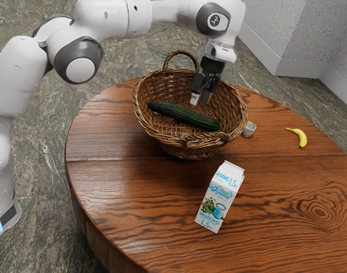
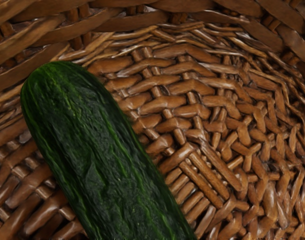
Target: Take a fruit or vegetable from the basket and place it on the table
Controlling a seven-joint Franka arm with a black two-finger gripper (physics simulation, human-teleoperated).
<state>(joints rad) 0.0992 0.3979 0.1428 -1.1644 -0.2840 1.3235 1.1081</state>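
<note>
Cucumber (image 1: 185,116) (just one) in one basket (image 1: 190,150), jaws apart above it; one banana (image 1: 301,136) on table (image 1: 133,193).

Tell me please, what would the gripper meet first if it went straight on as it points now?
Probably the cucumber, though depth is unclear; the gripper points down into the basket.

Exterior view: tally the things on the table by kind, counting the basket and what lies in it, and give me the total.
Wicker basket: 1
Cucumber, in the basket: 1
Banana: 1
Milk carton: 1
Small pale cup: 1
Total: 5
</note>
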